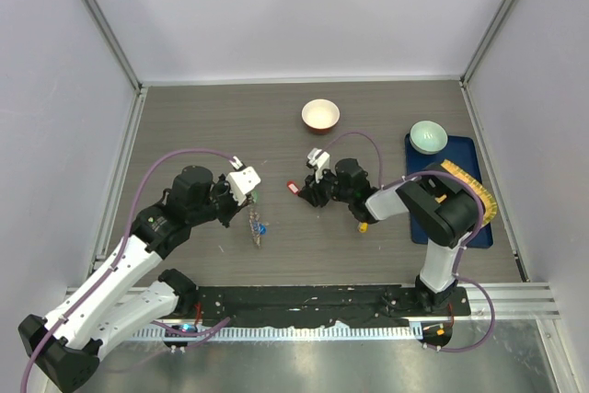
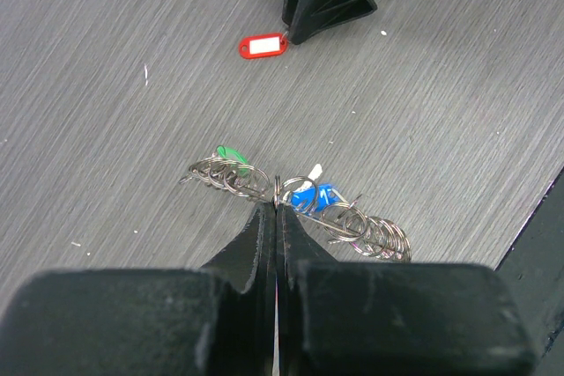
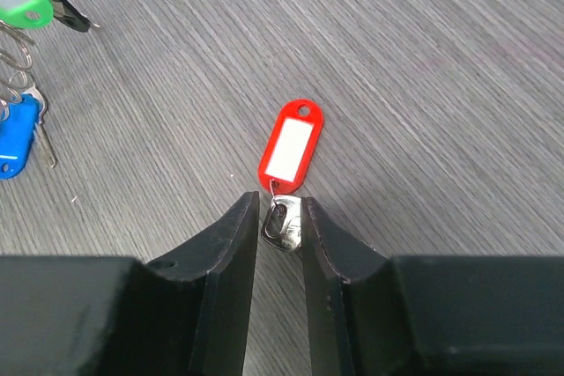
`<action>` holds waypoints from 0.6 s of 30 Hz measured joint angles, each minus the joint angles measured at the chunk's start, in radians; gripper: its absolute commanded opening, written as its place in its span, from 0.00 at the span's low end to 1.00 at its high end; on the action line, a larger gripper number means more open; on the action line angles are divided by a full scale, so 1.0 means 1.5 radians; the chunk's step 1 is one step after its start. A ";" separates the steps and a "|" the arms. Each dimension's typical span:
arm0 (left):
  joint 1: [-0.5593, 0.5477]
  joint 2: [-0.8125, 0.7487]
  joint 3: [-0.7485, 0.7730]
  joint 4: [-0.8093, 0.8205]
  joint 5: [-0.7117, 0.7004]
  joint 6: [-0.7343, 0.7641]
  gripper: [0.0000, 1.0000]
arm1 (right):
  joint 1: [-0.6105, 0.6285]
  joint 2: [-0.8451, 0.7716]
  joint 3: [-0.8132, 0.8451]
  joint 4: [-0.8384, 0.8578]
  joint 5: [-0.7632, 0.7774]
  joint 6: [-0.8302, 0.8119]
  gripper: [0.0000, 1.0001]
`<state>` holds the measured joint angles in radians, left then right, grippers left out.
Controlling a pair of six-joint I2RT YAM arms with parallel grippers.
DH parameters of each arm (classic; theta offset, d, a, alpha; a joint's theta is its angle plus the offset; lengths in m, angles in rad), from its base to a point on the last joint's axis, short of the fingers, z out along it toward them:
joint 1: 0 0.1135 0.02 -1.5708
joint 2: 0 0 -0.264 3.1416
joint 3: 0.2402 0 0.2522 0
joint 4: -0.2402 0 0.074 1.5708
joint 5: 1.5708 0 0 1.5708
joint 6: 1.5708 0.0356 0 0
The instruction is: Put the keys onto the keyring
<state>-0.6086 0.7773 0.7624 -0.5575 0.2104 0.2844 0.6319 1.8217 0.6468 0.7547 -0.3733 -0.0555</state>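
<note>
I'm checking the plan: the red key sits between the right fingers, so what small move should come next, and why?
Probably close the right fingers on the red key. The right fingers are still closing on its metal end while it lies on the table, and the left fingers pinch the keyring nearby.

Bowls: two are counted, one red-and-cream bowl (image 1: 320,115) and one pale green bowl (image 1: 428,136). Blue tray (image 1: 460,156): one. Keys: four are made out, one red key (image 3: 292,143), one green key (image 2: 231,155), one blue key (image 2: 310,196), one yellow key (image 1: 363,225). Keyring (image 2: 370,228): one; its small rings cannot be counted.
</note>
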 measured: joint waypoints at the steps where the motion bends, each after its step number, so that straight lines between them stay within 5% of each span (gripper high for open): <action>1: 0.000 0.000 0.000 0.000 0.000 0.000 0.00 | 0.000 0.003 0.002 -0.001 -0.002 0.000 0.30; 11: 0.000 0.006 0.000 0.000 0.000 0.000 0.00 | 0.000 0.012 0.018 -0.020 -0.008 -0.017 0.29; 18: 0.000 0.006 0.000 0.000 0.000 0.000 0.00 | 0.000 0.014 0.027 -0.035 -0.004 -0.035 0.06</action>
<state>-0.6086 0.7864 0.7624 -0.5575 0.2104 0.2844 0.6315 1.8427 0.6880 0.7025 -0.3798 -0.1085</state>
